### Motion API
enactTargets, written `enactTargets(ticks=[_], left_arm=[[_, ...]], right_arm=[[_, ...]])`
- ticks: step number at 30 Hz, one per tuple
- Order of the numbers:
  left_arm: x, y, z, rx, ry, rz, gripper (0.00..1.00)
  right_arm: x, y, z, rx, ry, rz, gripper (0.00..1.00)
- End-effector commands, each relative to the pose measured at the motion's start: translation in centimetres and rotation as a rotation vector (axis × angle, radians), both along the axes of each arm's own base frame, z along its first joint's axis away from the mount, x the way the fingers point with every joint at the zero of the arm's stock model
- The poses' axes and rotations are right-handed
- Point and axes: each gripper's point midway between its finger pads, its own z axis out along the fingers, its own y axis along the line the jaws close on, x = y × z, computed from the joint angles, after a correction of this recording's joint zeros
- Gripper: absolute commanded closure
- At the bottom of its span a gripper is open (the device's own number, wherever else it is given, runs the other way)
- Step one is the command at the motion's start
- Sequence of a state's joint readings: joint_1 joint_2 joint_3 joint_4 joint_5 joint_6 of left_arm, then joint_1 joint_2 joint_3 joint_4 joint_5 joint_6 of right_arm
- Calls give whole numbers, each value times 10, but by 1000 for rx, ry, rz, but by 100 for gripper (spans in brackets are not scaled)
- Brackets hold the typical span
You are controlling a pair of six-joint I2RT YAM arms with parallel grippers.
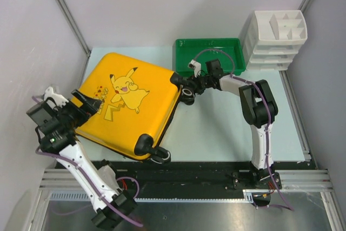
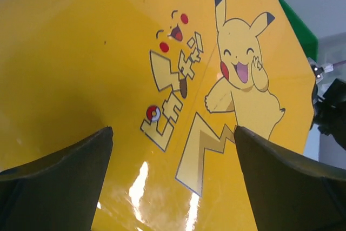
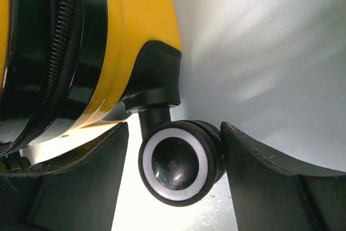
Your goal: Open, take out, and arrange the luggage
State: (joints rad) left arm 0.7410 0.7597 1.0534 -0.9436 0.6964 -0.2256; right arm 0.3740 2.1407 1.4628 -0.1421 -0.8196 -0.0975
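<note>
The luggage [image 1: 130, 106], a yellow Pikachu-print suitcase, lies flat and closed on the table, wheels toward the right. My left gripper [image 1: 91, 106] is open just above its left part, with the yellow lid [image 2: 108, 52] filling the left wrist view between my fingers [image 2: 173, 131]. My right gripper [image 1: 190, 88] is at the suitcase's far right corner, jaws open on either side of a black wheel [image 1: 187, 96]. In the right wrist view the wheel [image 3: 175, 163] sits between my fingers [image 3: 174, 125], close to the right one, with the black zipper band [image 3: 59, 36] at left.
A green tray [image 1: 178, 58] stands just behind the right gripper. A stacked white organizer [image 1: 275, 31] stands at the back right. The suitcase's near wheels [image 1: 145, 145] lie by the table's front edge. Grey walls close in on the left and right.
</note>
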Motion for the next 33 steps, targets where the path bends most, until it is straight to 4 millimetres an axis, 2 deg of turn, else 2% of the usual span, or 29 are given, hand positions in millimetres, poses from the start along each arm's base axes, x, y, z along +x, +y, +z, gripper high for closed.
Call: enactTargets(ticks=[1, 6, 11, 14, 17, 18, 21, 23, 24, 26, 27, 28, 29, 30, 32, 33], left_arm=[[-32, 1, -50, -207, 242, 251, 0], [-38, -10, -73, -361, 293, 307, 0], [-51, 8, -81, -286, 378, 390, 0], [-61, 26, -78, -210, 423, 468, 0], [-65, 47, -54, -112, 404, 541, 0], [-67, 57, -39, -55, 381, 580, 0], [-79, 69, -25, 29, 397, 635, 0], [-93, 72, -34, 52, 463, 676, 0], [-95, 67, -48, 27, 497, 661, 0], [-90, 51, -66, -52, 507, 600, 0], [-89, 39, -82, -106, 525, 561, 0], [-86, 31, -85, -146, 515, 533, 0], [-75, 19, -83, -213, 475, 479, 0], [-68, 16, -80, -241, 451, 452, 0], [-46, 22, -62, -248, 342, 419, 0], [-31, 36, -46, -206, 263, 417, 0]], right_arm=[[0, 10, 28, 24, -33, 26, 27], [10, 0, 39, 14, -73, 2, 28], [21, -13, 56, 18, -112, -42, 28], [28, -21, 67, 19, -145, -62, 27], [29, -24, 72, 13, -158, -70, 27], [27, -25, 73, 12, -155, -69, 27], [26, -26, 71, 3, -151, -73, 27], [27, -26, 70, -1, -153, -78, 27], [28, -24, 71, 1, -164, -78, 27], [32, -22, 71, 4, -177, -82, 27], [35, -19, 74, 8, -193, -79, 26], [38, -18, 75, 9, -204, -77, 26], [40, -17, 77, 10, -217, -74, 26], [44, -16, 85, 16, -239, -72, 25], [50, -18, 89, 15, -258, -79, 25], [55, -20, 94, 18, -268, -87, 25]])
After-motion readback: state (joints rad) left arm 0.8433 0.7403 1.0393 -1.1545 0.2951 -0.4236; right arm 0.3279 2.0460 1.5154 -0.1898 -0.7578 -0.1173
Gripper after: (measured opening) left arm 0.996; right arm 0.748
